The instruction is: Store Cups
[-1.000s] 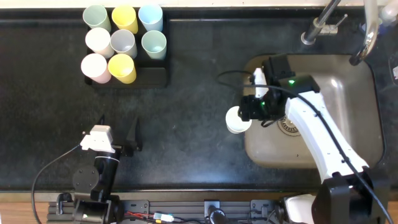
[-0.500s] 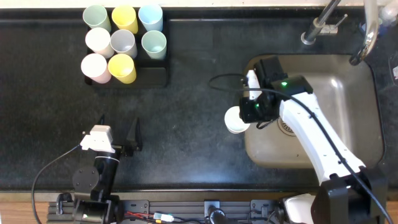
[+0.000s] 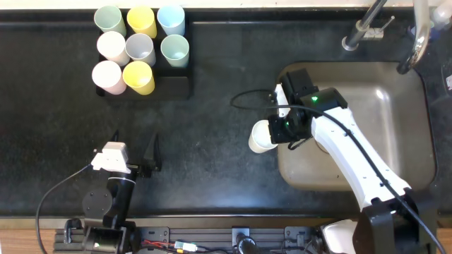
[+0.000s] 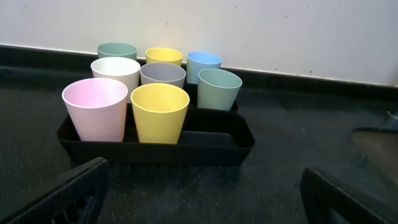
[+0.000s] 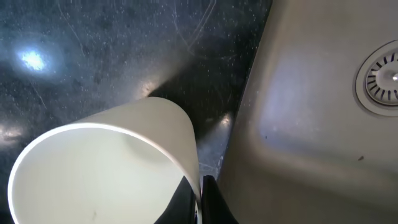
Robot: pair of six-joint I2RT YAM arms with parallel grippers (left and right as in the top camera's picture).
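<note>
I note the right pincer (image 3: pixel 281 130) pinching a white cup (image 3: pixel 259 136) by its rim above the desk (image 3: pixel 212 155), beside the sink (image 3: pixel 395 106); left pincer (image 3: pixel 135 149) spread.

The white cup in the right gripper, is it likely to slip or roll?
Probably light: the right gripper carries the white cup by a pinch on its rim. Its smooth wall may slip in that hold. Laid on its side, the round body would likely roll.

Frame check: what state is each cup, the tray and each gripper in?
White cup: held tilted by its rim.
Tray cups: eight, upright, mouths up.
Tray: one corner slot free.
Right gripper: shut on white cup.
Left gripper: open, holding nothing.
</note>
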